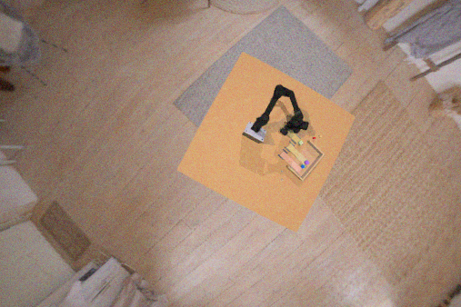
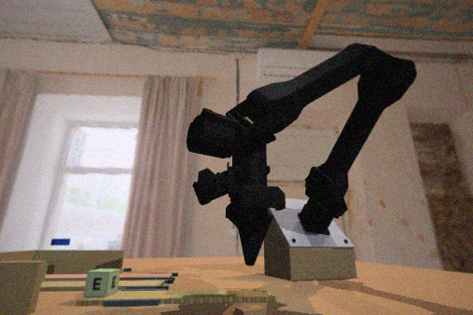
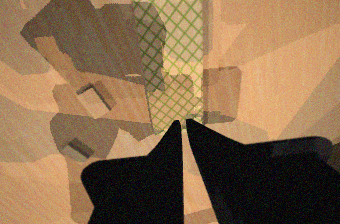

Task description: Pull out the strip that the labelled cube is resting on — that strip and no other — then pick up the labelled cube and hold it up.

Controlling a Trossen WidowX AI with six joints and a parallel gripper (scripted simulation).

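Observation:
The pale green cube marked "E" (image 2: 101, 281) rests on the far end of a green cross-hatched strip (image 2: 217, 295) that reaches out from the wooden tray (image 1: 303, 159). In the overhead view the cube (image 1: 299, 142) sits near the tray's open side. My gripper (image 2: 250, 261) points straight down and hovers a little above the near end of this strip, apart from it. In the wrist view the fingertips are almost together with only a thin slit, and nothing is between them; the strip (image 3: 174, 65) runs away from them. The cube is not in the wrist view.
Other strips, pink and dark blue, lie side by side in the tray. A purple cube (image 1: 306, 162) and a blue one (image 1: 302, 166) sit deeper in the tray. The arm's grey base block (image 2: 306, 247) stands just behind the gripper.

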